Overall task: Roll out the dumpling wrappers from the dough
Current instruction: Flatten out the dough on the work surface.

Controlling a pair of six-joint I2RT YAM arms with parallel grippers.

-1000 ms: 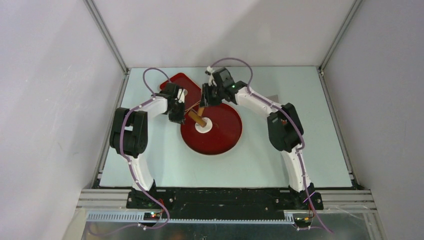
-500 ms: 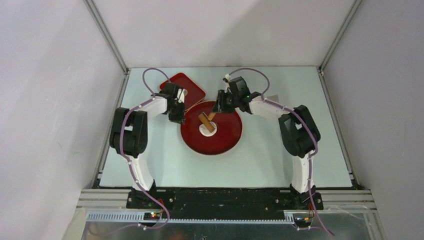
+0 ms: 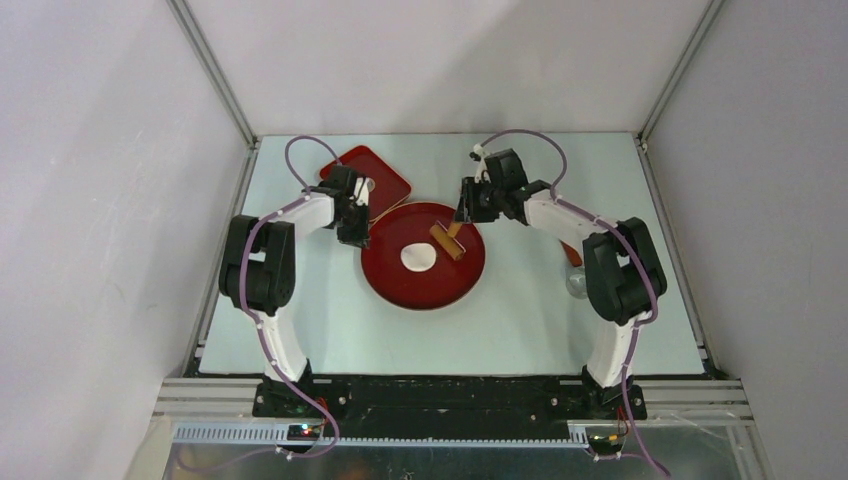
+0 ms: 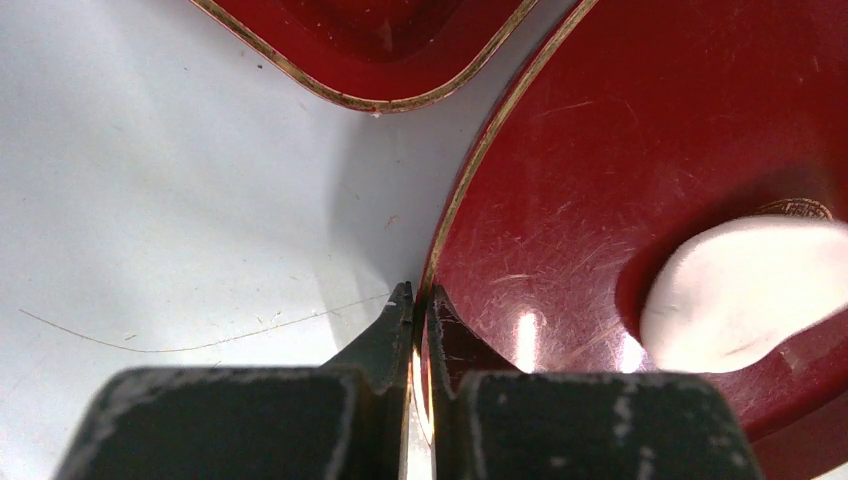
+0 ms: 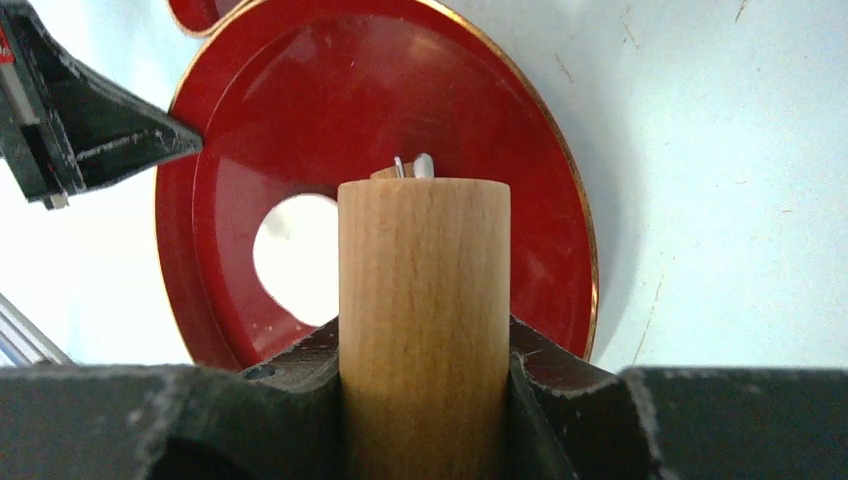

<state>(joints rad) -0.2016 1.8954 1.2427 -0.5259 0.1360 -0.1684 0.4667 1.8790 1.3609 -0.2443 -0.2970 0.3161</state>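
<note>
The dough (image 3: 419,257) lies on the plate (image 3: 440,288). Our left gripper (image 4: 418,300) pinches the plate's left edge, and our right gripper (image 5: 425,340) clamps the roller (image 5: 424,250). Pushing hard, we could tear the dough.

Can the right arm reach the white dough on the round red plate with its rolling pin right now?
Probably yes: the right gripper holds the rolling pin over the plate just beside the dough, nothing between them; the left gripper pinches the opposite rim, clear.
</note>
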